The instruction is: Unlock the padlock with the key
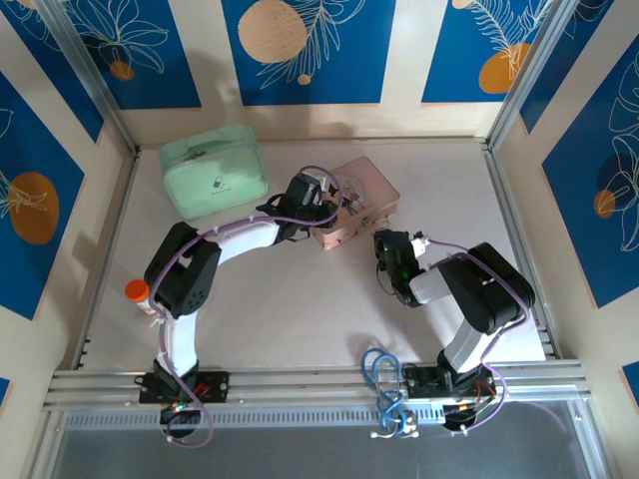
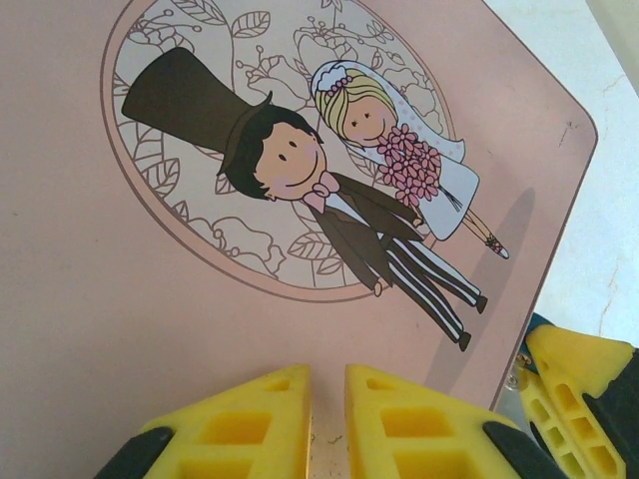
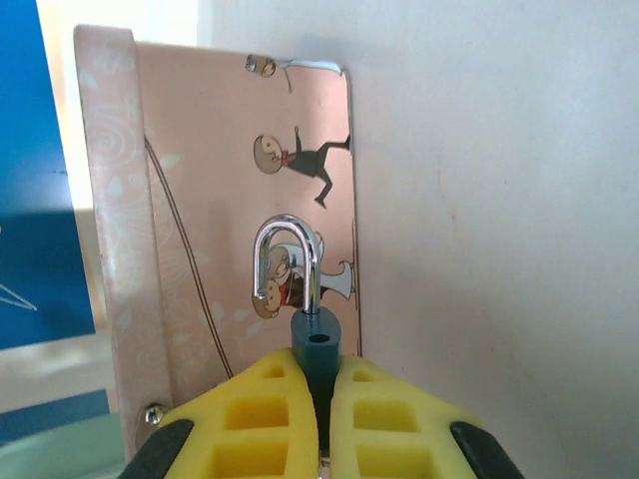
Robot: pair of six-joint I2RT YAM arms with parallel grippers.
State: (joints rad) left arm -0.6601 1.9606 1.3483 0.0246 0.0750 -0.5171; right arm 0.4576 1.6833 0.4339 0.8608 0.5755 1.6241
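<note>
My right gripper (image 3: 324, 377) is shut on the padlock (image 3: 321, 344), pinching its small blue body between the yellow fingers. Its silver shackle (image 3: 287, 261) stands swung out, with one end free of the body and the empty hole showing. The padlock hangs just in front of the side of the pink picture tin (image 3: 230, 150). My left gripper (image 2: 327, 384) hovers over the tin's lid (image 2: 150, 299). Its jaws stand a narrow gap apart, with nothing visible between them. The key is hidden. From above, the left gripper (image 1: 324, 200) is over the tin (image 1: 367, 183) and the right gripper (image 1: 384, 244) is at its near side.
A mint green case (image 1: 213, 172) lies at the back left, close to the left arm. An orange-capped object (image 1: 137, 291) stands by the left wall. Blue cables (image 1: 379, 371) loop near the right arm's base. One finger (image 2: 571, 384) of the right gripper shows beside the tin's edge.
</note>
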